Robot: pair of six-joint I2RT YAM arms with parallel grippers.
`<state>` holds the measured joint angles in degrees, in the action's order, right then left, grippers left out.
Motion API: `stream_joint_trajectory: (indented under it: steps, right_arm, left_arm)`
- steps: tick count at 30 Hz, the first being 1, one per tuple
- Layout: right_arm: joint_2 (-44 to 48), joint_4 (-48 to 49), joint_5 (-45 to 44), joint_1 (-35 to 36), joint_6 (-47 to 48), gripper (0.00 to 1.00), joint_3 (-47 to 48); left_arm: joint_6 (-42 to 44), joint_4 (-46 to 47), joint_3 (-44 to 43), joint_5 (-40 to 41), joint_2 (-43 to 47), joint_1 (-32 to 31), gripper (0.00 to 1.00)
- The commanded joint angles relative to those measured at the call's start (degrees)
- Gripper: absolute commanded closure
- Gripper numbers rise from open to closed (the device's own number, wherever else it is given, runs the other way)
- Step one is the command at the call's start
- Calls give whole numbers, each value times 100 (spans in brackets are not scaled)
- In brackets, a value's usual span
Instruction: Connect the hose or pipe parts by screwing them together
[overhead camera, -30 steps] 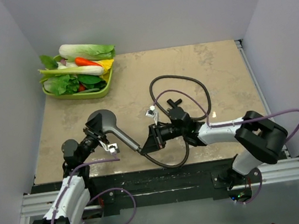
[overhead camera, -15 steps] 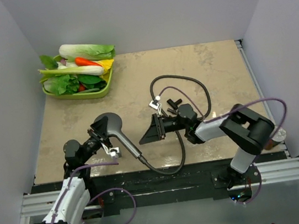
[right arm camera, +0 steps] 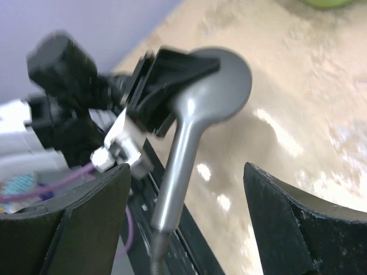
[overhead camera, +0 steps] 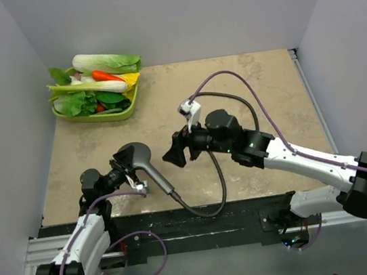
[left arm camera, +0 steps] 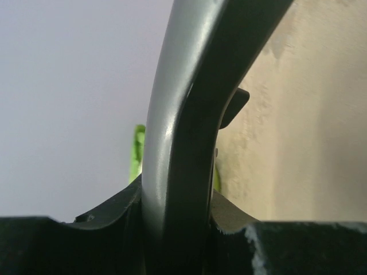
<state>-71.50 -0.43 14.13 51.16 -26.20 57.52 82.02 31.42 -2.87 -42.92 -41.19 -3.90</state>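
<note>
While the stiff, likely slippery shower head [overhead camera: 137, 155] is being clamped near its face by the left gripper [overhead camera: 125, 167] at the table's [overhead camera: 264, 78] 8 o'clock, the right gripper [overhead camera: 175, 153] is closing, still wide open and empty, and the floppy hose [overhead camera: 219, 173] looping toward 5 o'clock is being judged best gripped at its stiffer end.

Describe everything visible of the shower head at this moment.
The shower head is dark grey with a smooth, slightly glossy finish: a round head on a short handle. The left gripper clamps it in its jaws at the neck. The handle slants toward the near edge, where the thin dark hose meets its end.
</note>
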Motion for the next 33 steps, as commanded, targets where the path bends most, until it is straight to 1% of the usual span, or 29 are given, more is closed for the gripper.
stream_joint_trajectory:
  steps: [1,2,5,9,11,16,20,26,33]
  right_arm:
    - [224,-2172,-2334,1000,993,19,383]
    - [286,-2198,-2614,1263,994,20,340]
    - [418,-2277,-2819,1668,1064,23,190]
    - [348,-2418,-2933,1950,1222,25,128]
    - [164,-2453,-3004,2073,1336,28,163]
    - [-328,-2243,-2776,2284,1468,33,269]
    - [-741,-2032,-2696,2408,1521,36,383]
    - [-1014,-1664,-2837,2478,1591,42,418]
    - [-1234,-1303,-3188,2548,1661,45,374]
  left_arm:
    - [-141,92,-186,423,-616,-14,100]
    - [-212,119,-222,607,-697,-14,100]
    - [-204,110,-266,767,-838,-14,100]
    - [-151,92,-266,986,-899,-14,100]
    - [-107,92,-249,1135,-917,-14,100]
    - [130,57,-161,1338,-882,-14,100]
    - [174,49,-91,1374,-803,-14,100]
    - [183,-48,-99,1242,-715,-14,100]
    - [226,-689,-257,1005,-487,-14,100]
